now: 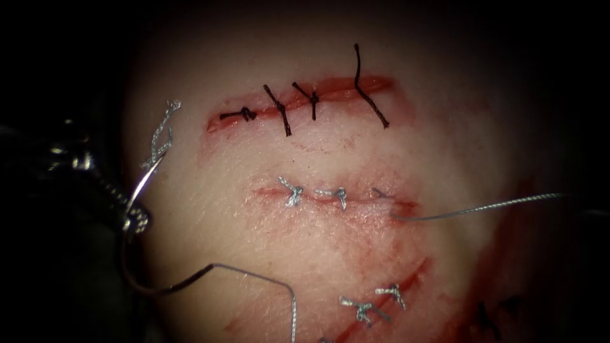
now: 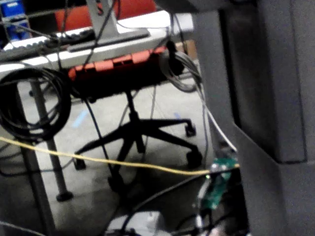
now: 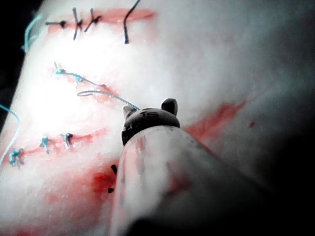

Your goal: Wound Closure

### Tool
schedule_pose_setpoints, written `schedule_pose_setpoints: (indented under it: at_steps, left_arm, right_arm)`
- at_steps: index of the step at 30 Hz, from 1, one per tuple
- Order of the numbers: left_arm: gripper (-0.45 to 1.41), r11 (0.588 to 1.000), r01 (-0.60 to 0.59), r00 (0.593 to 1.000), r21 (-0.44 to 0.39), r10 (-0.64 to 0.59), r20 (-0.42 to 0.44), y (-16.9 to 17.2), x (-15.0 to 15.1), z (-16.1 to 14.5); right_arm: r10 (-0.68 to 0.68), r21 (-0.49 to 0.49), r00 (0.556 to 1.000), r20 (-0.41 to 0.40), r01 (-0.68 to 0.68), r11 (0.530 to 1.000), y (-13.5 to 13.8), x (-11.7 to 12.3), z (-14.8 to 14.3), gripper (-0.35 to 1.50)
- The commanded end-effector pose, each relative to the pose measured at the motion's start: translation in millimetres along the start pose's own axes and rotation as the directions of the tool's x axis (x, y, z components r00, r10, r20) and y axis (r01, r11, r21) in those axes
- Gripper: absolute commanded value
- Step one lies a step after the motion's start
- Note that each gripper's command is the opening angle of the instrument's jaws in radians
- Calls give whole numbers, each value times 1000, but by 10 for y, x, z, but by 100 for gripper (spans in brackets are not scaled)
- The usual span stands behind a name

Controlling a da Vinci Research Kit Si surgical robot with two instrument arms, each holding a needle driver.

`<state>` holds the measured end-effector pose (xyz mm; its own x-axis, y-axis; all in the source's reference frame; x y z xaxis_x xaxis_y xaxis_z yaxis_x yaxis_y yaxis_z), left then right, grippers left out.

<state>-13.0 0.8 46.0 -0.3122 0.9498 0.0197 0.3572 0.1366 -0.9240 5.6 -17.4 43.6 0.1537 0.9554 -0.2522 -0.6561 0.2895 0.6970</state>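
Progress check, as far as it can be judged. The top cut [image 1: 337, 87] is closed with four black stitches [image 1: 284, 111], and the lower cut [image 1: 413, 274] has a couple of grey knots [image 1: 363, 309] on it. The middle cut [image 1: 362, 202] is the one being worked. Two grey stitches [image 1: 293, 192] are tied on its left half, and the thread [image 1: 483, 206] comes out of the tissue [image 1: 483, 127] at its right end. That last stitch looks placed but not tied, so a knot and a trim are probably left.

The needle [image 1: 145, 181] is clamped in the left tool [image 1: 133, 220], gripped roughly mid-curve. It is out of the tissue, well to the left of all three cuts, with its bright arc rising above the jaws. A slack loop of thread [image 1: 254, 274] trails away below and to the right of that tool.

The right tool [image 3: 132, 112] is seen in the right wrist view with the thread [image 3: 106, 94] running into its tip. It appears to be pinched there, hanging slack out to the right of the cut.

On room: the tissue's left edge sits right at the left tool, so little margin is left behind it. Bare tissue is open ahead of the right tool, between the middle and lower cuts.
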Motion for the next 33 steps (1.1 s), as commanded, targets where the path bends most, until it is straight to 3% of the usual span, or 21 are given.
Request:
schedule_pose_setpoints:
  at_steps: [1,2,5,9,12,16,18,19,20,21,22,23,24,25,28,30,32,33]
  left_arm:
    - [-45,1000,0,1000,-1,0,0,-7,1,3]
    - [-45,1000,0,1000,3,0,-2,-7,1,3]
    - [-45,1000,-12,1000,11,12,-9,-7,2,3]
    - [-45,1000,-23,1000,15,23,-17,-8,4,3]
    - [-45,998,-50,996,46,53,-66,-9,15,3]
    - [-45,996,-66,994,61,71,-87,-9,20,0]
    - [-45,994,-78,991,74,85,-99,-12,22,-1]
    - [-45,992,-90,989,84,99,-110,-13,24,-1]
    - [-45,992,-97,988,87,106,-112,-14,25,0]
    - [-45,991,-97,988,89,107,-115,-15,26,0]
    - [-45,991,-97,987,91,108,-118,-16,27,1]
    - [-45,991,-97,987,91,108,-118,-16,27,1]
    - [-45,990,-104,986,93,114,-119,-16,27,2]
    - [-45,990,-104,986,94,115,-120,-17,28,2]
    - [-45,990,-105,986,96,116,-122,-18,28,3]
    - [-45,990,-106,985,97,117,-123,-19,27,4]
    - [-45,990,-106,985,98,118,-123,-19,26,4]
    - [-45,990,-106,985,98,118,-123,-19,26,4]
  right_arm:
    - [-35,50,999,23,33,998,-21,-1,19,103]
    - [-60,74,998,35,57,996,-27,-2,23,93]
    - [-137,130,989,55,129,983,-60,-1,25,116]
    - [-126,173,991,54,115,978,-74,7,14,119]
    - [-123,342,991,46,100,934,-98,28,-21,130]
    - [-128,425,991,39,99,900,-111,40,-49,135]
    - [-129,486,991,47,90,869,-123,58,-67,128]
    - [-140,531,990,27,105,841,-126,73,-73,108]
    - [-128,531,992,13,102,841,-127,80,-73,106]
    - [-108,518,994,-12,98,850,-127,87,-72,104]
    - [-48,459,995,-83,81,885,-125,104,-62,71]
    - [-48,459,995,-83,81,885,-125,104,-62,71]
    - [-5,403,990,-143,63,913,-117,117,-44,-12]
    - [2,380,987,-158,59,923,-111,120,-33,-35]
    - [-19,324,978,-208,87,942,-86,114,11,-35]
    - [-103,224,975,-197,147,963,-43,81,71,-35]
    - [-162,182,974,-156,190,965,-19,57,103,-35]
    - [-162,182,974,-156,190,965,-19,57,103,-35]
